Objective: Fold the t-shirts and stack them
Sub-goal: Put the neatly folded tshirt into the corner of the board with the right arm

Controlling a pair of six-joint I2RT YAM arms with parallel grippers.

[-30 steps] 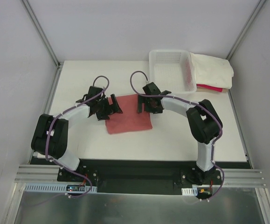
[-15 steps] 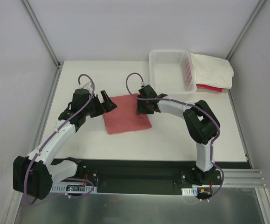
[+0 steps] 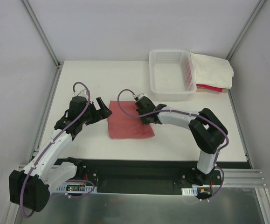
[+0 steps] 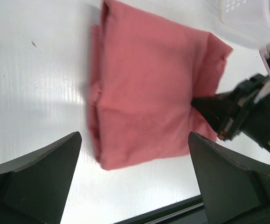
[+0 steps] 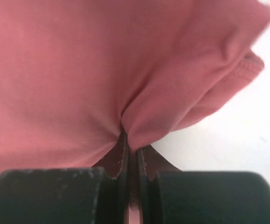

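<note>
White table (image 3: 102, 74) | basket (image 3: 152, 74) sitting far right, cream t-shirt (image 3: 214, 70) lying beside it | right gripper (image 3: 141, 114) pinching salmon t-shirt (image 3: 128, 127) | left gripper (image 3: 103, 108) hovering, fingers apart

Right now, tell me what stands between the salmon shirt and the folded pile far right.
The white basket sits across the straight path from the salmon shirt, in the right gripper, to the pile.

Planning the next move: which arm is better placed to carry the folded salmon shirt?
Right: the right fingers are shut on the salmon shirt; the left fingers stand open beside it, holding nothing.
</note>
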